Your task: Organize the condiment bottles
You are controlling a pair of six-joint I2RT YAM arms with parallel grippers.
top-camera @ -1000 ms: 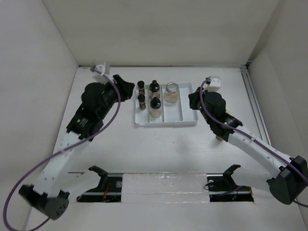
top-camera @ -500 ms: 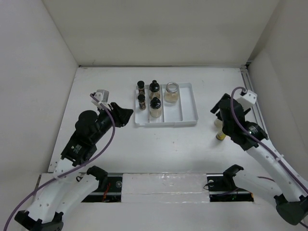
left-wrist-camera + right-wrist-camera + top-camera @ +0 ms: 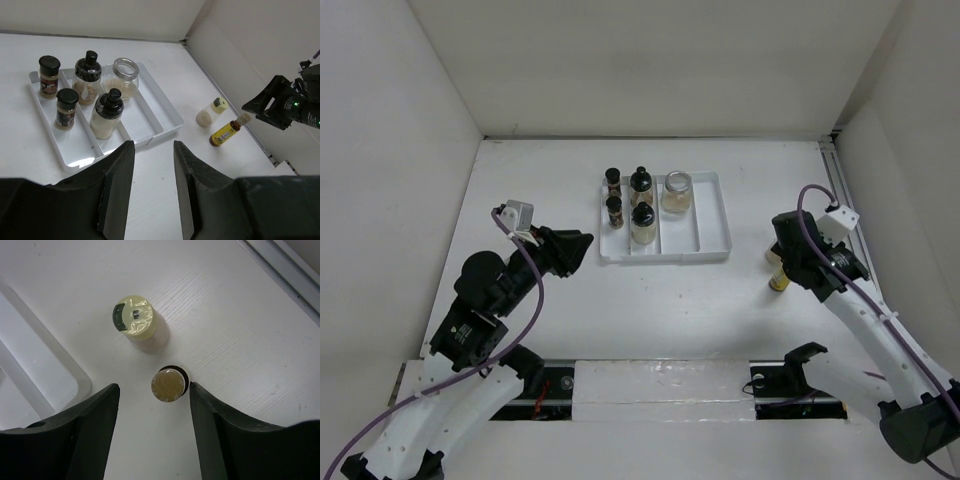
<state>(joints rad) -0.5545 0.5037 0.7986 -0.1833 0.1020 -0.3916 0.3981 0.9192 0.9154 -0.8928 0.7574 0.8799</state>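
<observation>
Five condiment bottles stand in the white divided tray [image 3: 708, 232]: two slim brown spice bottles [image 3: 613, 196], two round black-capped jars [image 3: 641, 205] and a clear silver-lidded jar [image 3: 676, 192]. A gold-capped amber bottle [image 3: 779, 281] and a cream squeeze bottle [image 3: 772, 259] stand on the table right of the tray. My right gripper [image 3: 154, 386] is open above them, and the amber bottle's cap [image 3: 168, 385] shows between its fingers, with the cream bottle [image 3: 134, 317] beyond. My left gripper [image 3: 152, 145] is open and empty, near the tray's front left corner [image 3: 575, 248].
A metal rail [image 3: 845, 205] runs along the table's right edge, close to the two loose bottles. White walls enclose the table on three sides. The tray's right compartment [image 3: 150, 107] is empty.
Both arms have drawn back from the tray's sides toward the near edge. The right gripper moved right and now hangs over the two loose bottles. No bottle has moved.
</observation>
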